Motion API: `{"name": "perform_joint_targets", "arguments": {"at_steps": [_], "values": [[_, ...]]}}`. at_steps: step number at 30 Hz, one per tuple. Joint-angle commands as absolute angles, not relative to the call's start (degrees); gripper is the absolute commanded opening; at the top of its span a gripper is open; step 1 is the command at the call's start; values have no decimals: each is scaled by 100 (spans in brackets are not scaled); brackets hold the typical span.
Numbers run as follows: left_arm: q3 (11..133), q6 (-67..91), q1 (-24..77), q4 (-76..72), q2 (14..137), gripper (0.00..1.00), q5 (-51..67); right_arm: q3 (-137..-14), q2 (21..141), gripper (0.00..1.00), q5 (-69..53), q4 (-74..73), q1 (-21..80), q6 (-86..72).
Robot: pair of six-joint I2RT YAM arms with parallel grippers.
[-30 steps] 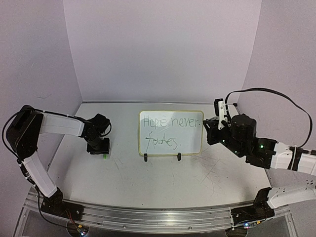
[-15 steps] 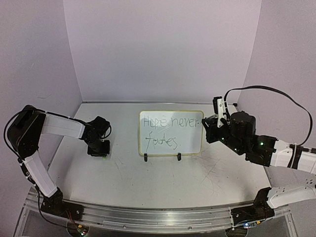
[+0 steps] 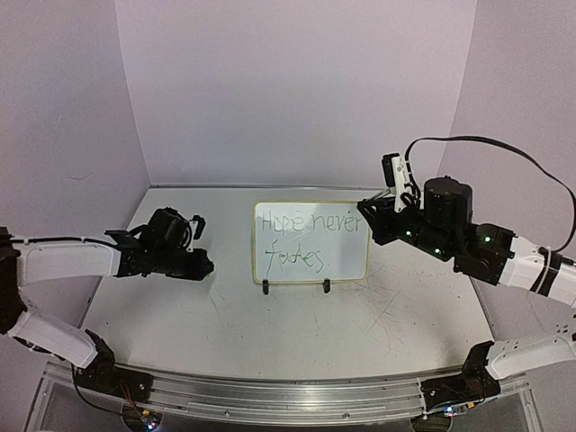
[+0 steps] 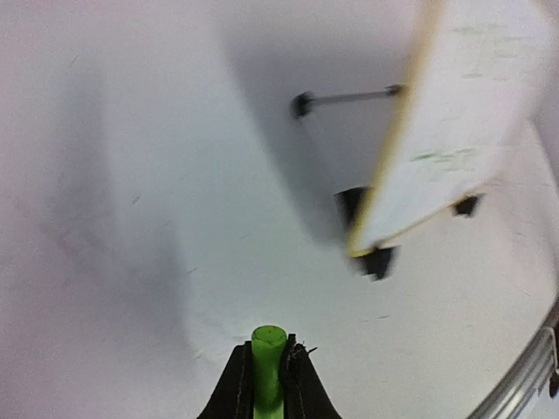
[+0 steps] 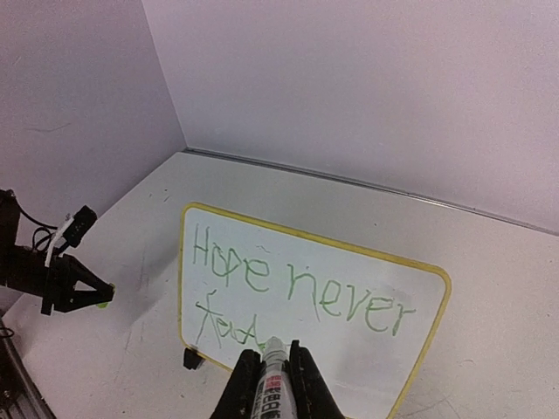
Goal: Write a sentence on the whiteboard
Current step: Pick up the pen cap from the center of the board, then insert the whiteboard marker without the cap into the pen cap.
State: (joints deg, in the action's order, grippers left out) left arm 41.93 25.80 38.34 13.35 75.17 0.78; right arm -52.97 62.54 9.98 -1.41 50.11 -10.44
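Note:
The whiteboard (image 3: 346, 263) stands upright on two black clip feet at the middle of the table, also in the left wrist view (image 4: 472, 78) and the right wrist view (image 5: 376, 358). The sentence (image 3: 306, 238) in thin green handwriting reads "Hope never" over a scrawled second line (image 5: 301, 292). My right gripper (image 3: 367, 219) hovers by the board's right edge, shut on a white marker (image 5: 272, 380) whose tip points at the lower line; contact cannot be told. My left gripper (image 3: 207, 265) points at the board from its left, above the table, shut on a green marker cap (image 4: 268, 362).
Lilac walls close the table in at the back and both sides. The tabletop in front of the board carries dark scuff marks (image 3: 382, 310). An aluminium rail (image 3: 288, 396) runs along the near edge. The right arm's black cable (image 3: 490, 142) loops above it.
My left gripper has shut on the green cap, lifted it off the table and turned from pointing down to pointing right at the board. My right gripper has shifted slightly up and left with the marker.

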Motion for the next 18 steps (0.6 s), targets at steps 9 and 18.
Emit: {"name": "perform_joint_targets", "arguments": {"at_steps": [9, 18], "values": [[3999, -1118, 5697, -1817, 6949, 0, 285, -6685, 7137, 0, -1151, -825, 5224, -1197], [3983, -1442, 5803, -2002, 7037, 0, 292, -7200, 7854, 0, -862, -810, 5976, -1216]]}}
